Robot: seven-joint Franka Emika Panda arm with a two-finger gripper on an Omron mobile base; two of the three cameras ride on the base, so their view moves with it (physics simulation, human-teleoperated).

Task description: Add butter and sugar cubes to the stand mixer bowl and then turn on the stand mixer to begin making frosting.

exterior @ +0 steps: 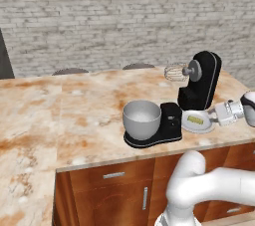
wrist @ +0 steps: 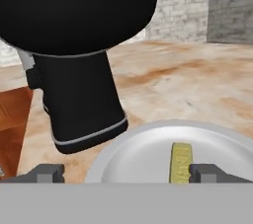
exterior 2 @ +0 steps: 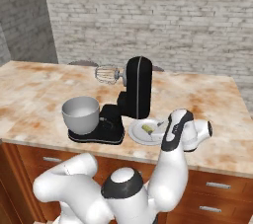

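A grey-white brick wall [exterior: 124, 16] closes the kitchen behind a marbled beige and rust countertop [exterior: 74, 115], which is carried on brown wooden cabinets [exterior: 114, 195] with silver handles. The glossy black stand mixer [exterior: 199, 83] is placed near the front edge of the countertop, its head tilted up so that the silver wire whisk [exterior: 174, 73] is held clear in the air. The stand mixer bowl [exterior: 142, 119], light grey and deep, is seated on the mixer's flat black base [exterior: 167, 130], and nothing can be made out inside it. A flat white plate [exterior: 191, 126] is set just beside the base, on the side away from the bowl. The butter [exterior: 195, 119], a small pale yellow-green stick, is seen lying on this plate.

The gripper [wrist: 126, 172] is held low at the plate's near rim, directed across it toward the mixer column. In the hand view its two dark finger tips [wrist: 47, 172] are seen set wide apart, nothing being held between them, and the butter is found just inside the right-hand tip.
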